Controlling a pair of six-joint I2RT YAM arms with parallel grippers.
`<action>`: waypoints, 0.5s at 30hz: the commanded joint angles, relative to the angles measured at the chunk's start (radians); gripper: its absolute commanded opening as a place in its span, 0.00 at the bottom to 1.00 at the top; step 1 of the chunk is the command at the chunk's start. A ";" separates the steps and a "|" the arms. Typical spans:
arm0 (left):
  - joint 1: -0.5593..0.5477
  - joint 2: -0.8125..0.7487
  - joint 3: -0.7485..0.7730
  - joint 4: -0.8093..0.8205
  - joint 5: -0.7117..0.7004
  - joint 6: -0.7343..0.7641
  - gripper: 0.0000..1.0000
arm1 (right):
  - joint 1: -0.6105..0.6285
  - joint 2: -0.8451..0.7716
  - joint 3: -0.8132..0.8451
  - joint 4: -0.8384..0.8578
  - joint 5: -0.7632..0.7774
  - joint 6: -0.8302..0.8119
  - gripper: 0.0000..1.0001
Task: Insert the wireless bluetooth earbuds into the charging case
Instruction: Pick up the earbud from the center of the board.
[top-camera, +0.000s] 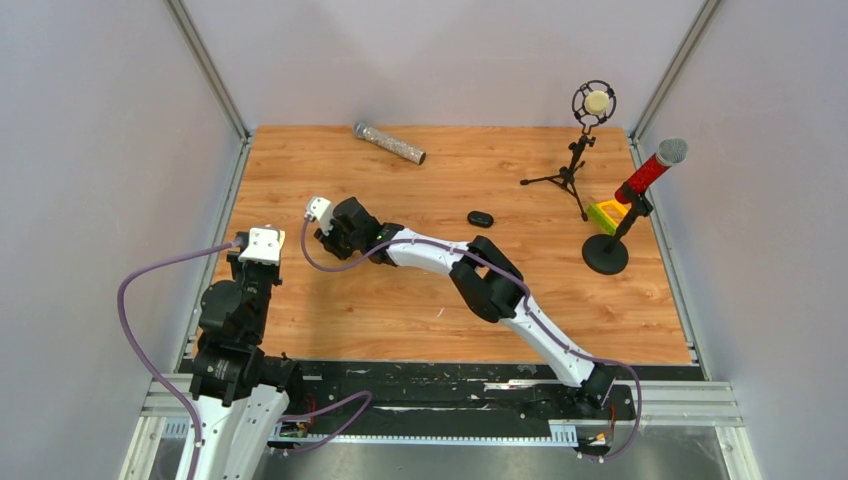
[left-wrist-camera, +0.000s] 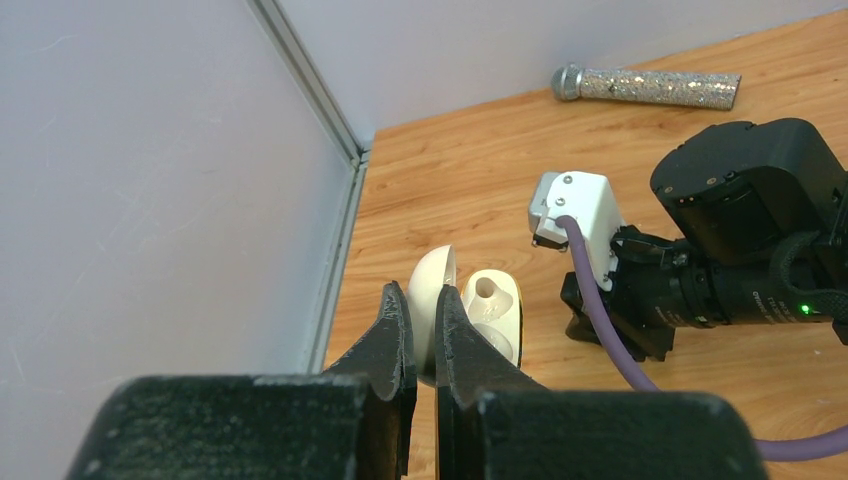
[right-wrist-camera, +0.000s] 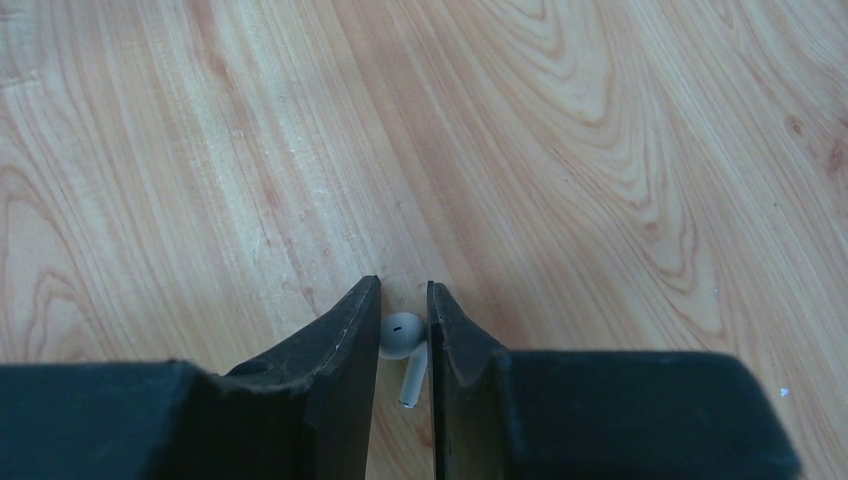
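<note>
Grey walls are boxing in a wood-grain bench (top-camera: 400, 330) on 3 sides, and both arms are working over its left half. Nearest, close to the left wall, the left hand (left-wrist-camera: 420, 300) is clamping tight on the raised lid of the cream charging case (left-wrist-camera: 492, 312), 2 fingers pinching that lid edge-on. The case is hanging open with 1 socket showing.

Just beyond it, the right hand (right-wrist-camera: 402, 287) is reaching across with its fingertips down at the bench. Between those tips a white earbud (right-wrist-camera: 398, 336) is lying on the wood, round head up against 1 finger, stem slanting toward the other. The gap is standing barely wider than the bud, and I cannot tell whether the fingers are actually squeezing it.

Farther right, well apart, a small black oval piece (top-camera: 480, 218) is sitting alone. At the far edge a glittery silver microphone (top-camera: 390, 143) is lying flat. Over at the far right, a tripod microphone (top-camera: 592, 103) and a red microphone (top-camera: 648, 172) are standing on their stands.
</note>
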 joint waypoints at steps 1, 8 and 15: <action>0.006 -0.007 0.012 0.028 0.007 -0.018 0.00 | 0.008 -0.040 -0.036 -0.064 0.011 -0.039 0.23; 0.006 -0.005 0.013 0.028 0.010 -0.020 0.00 | 0.009 -0.060 -0.075 -0.068 0.008 -0.065 0.31; 0.006 -0.002 0.014 0.030 0.015 -0.021 0.00 | 0.010 -0.070 -0.095 -0.068 0.003 -0.071 0.19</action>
